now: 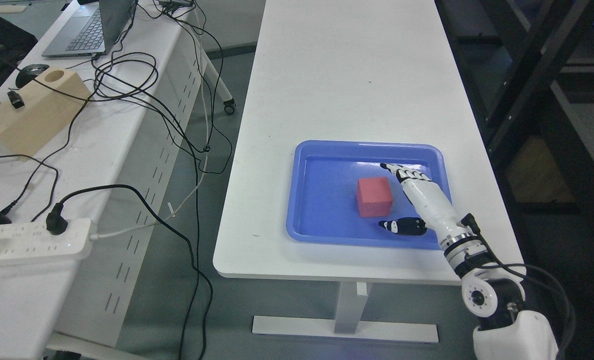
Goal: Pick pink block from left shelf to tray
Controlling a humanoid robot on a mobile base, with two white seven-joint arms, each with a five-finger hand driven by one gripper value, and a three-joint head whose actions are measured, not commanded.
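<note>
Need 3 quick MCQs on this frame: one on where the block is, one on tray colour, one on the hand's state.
1. Where is the pink block?
A. on the bare tabletop
B. inside the tray
C. on the laptop

2. What colour is the tray?
A. blue
B. green
C. white

3. What state is the right hand in?
A. closed around the block
B. curled into a fist
C. open beside the block

Answers:
1 B: the block sits on the tray floor within its rim.
2 A: rim and floor are blue.
3 C: fingers and thumb are spread on the block's right, with a visible gap and nothing held.
</note>
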